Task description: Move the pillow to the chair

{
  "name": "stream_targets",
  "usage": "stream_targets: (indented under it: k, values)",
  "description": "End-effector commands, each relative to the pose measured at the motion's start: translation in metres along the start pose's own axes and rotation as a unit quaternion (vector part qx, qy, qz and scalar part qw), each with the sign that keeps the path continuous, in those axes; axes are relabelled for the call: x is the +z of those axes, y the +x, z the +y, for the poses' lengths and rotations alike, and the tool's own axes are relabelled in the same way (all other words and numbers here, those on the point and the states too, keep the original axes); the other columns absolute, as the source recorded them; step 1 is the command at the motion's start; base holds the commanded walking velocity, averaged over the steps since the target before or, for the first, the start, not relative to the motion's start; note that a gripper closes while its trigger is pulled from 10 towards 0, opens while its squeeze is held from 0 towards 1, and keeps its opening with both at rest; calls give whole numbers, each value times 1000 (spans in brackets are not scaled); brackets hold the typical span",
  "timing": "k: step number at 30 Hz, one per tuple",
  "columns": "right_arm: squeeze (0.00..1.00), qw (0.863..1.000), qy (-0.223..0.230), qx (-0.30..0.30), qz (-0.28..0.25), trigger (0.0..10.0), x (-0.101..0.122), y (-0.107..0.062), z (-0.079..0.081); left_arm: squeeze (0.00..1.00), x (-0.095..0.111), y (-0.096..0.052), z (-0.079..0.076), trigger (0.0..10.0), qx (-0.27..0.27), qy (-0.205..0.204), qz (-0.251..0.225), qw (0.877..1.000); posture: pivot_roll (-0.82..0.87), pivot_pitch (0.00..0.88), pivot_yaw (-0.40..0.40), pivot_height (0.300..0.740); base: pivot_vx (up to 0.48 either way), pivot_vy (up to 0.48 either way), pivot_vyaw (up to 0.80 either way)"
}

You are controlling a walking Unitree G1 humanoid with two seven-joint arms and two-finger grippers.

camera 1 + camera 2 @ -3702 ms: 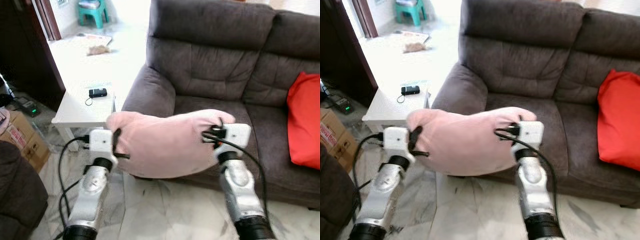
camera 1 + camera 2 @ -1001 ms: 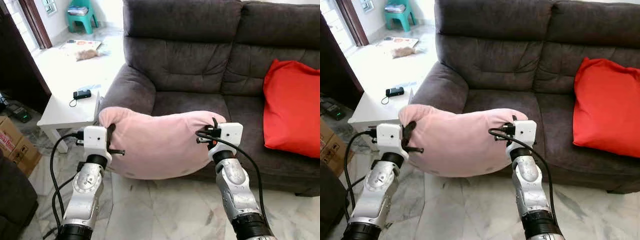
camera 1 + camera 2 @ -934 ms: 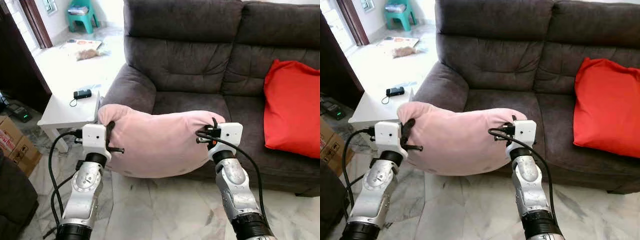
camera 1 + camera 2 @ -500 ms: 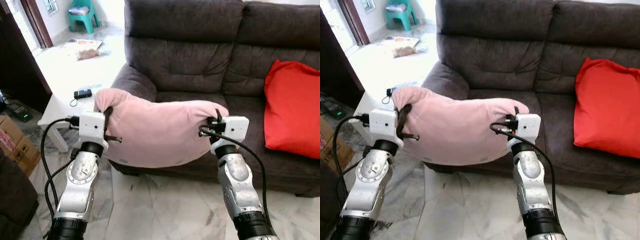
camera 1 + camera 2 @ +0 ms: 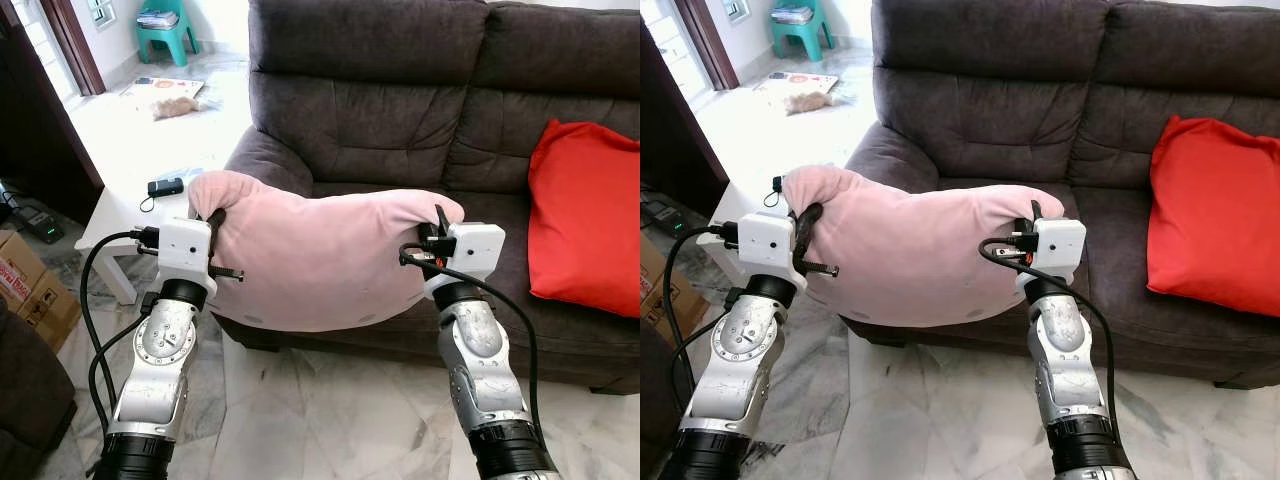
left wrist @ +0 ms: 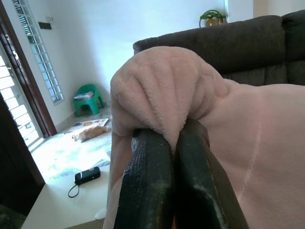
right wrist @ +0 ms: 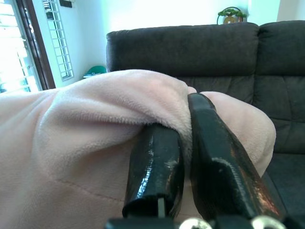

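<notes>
A soft pink pillow [image 5: 320, 255] hangs stretched between my two grippers, sagging in the middle. My left gripper [image 5: 215, 222] is shut on the pillow's left corner, and fabric bunches over its fingertips [image 6: 143, 143] in the left wrist view. My right gripper [image 5: 438, 222] is shut on the right corner, with plush pinched between its fingers [image 7: 209, 129]. The pillow is held over the front edge of the left seat of the dark grey sofa [image 5: 370, 110], beside its padded armrest [image 5: 262, 160].
A red cushion [image 5: 585, 215] leans on the sofa's right seat. Left of the armrest stands a white side table [image 5: 120, 215] with a black device [image 5: 164, 187] on it. A cardboard box [image 5: 25, 290] and dark furniture stand at far left. Marble floor [image 5: 320, 420] lies below.
Both arms have lifted the pillow higher and carried it forward, toward the sofa seat. Since the oldest frames the camera has turned, bringing more of the red cushion into view.
</notes>
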State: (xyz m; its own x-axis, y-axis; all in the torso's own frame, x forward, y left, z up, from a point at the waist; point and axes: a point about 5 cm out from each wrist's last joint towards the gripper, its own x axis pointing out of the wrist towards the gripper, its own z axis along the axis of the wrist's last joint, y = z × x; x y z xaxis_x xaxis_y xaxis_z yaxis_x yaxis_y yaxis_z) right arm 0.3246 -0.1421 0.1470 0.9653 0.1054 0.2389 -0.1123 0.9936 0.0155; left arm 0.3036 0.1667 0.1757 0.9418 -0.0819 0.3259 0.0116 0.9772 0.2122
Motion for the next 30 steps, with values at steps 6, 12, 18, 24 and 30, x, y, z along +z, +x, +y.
stream_targets:
  k: [6, 12, 18, 24, 30]
  values:
    - [0, 999, 3, 18, -49, 10000, 23, 8, 8, 0, 19, 7, -5, 10000, -8, 2, -40, 999, 64, 43, -44, 740, 0, 0, -698]
    - [0, 999, 1, 18, -51, 10000, 24, 8, 8, 0, 20, 7, -5, 10000, -7, 1, -42, 999, 63, 43, -45, 740, 0, 0, 0]
    - [0, 999, 2, 20, -50, 10000, 24, 9, 9, 0, 21, 8, -5, 10000, -6, -1, -45, 999, 63, 43, -45, 740, 81, 0, 0]
    - [0, 999, 8, 23, -46, 10000, 23, 10, 10, 0, 21, 8, -5, 10000, -6, -2, -45, 999, 62, 42, -45, 740, 257, 0, -446]
    - [0, 999, 2, 25, -49, 10000, 22, 9, 11, 0, 21, 8, -6, 10000, -8, -2, -44, 999, 63, 37, -45, 740, 258, 0, -398]
